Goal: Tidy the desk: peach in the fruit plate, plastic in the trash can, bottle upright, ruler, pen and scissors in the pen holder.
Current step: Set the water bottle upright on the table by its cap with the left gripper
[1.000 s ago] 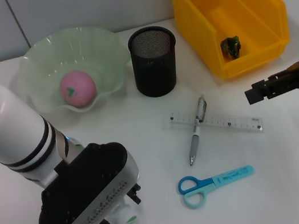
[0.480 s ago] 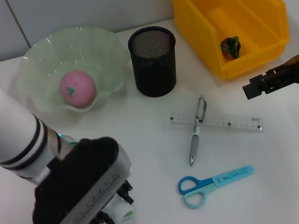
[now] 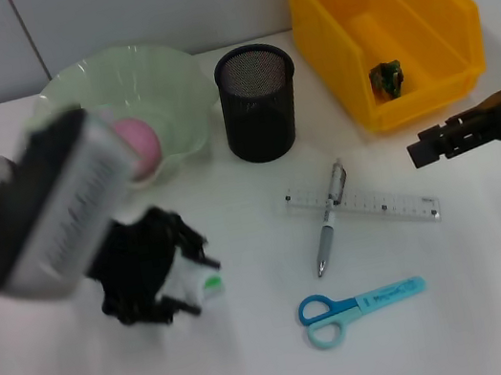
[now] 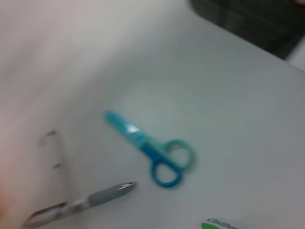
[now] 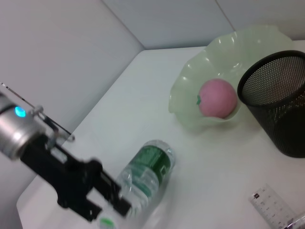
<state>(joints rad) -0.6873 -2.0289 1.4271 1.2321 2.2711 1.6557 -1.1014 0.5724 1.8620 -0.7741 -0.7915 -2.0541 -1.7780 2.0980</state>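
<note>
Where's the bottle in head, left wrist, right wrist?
Head: bottle lower left, mostly hidden by the left gripper clamped on it.
Left wrist: only a white-and-green sliver at the bottom edge.
Right wrist: lower middle, tilted, cap end in the gripper.
Shared landmark: ruler.

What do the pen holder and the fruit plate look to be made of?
The pen holder looks like black metal mesh with a matte finish: its wall shows a fine woven grid. The fruit plate looks like pale green frosted glass or plastic, which one is unclear: it is translucent, with a wavy rim, and holds the pink peach.
</note>
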